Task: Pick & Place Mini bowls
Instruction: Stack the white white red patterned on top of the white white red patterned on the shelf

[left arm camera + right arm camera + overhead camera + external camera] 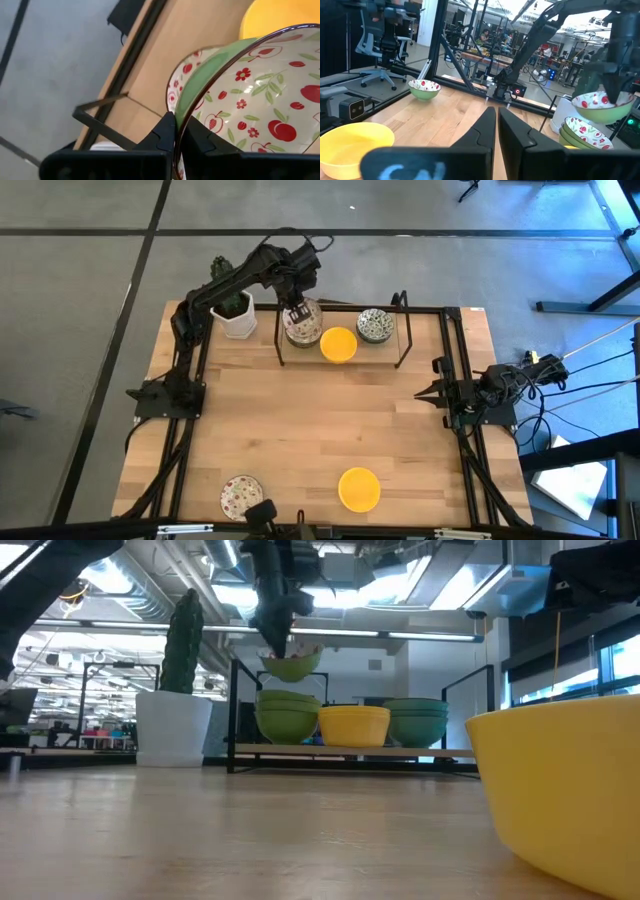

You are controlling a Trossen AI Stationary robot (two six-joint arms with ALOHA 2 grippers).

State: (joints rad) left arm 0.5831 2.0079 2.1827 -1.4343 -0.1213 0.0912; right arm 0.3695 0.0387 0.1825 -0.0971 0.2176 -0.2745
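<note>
Far left, the left gripper (297,313) pinches the rim of a red-speckled white ceramic mini bowl with green outside (260,95), hanging above its stack (287,712) in the black wire rack (404,340). This looks like the placing step; next it likely needs to lower the bowl onto the stack. At the right edge the right gripper (432,392) waits, fingers pressed together, empty.

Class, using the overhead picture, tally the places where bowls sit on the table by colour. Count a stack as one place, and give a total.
Red-floral: 2, back stack and front red-floral bowl
Yellow: 2, back yellow bowl and front yellow bowl
Blue-green: 1, back blue-green bowls
Total: 5
Not counted: the lifted bowl in the left pincer, above the back stack.
</note>
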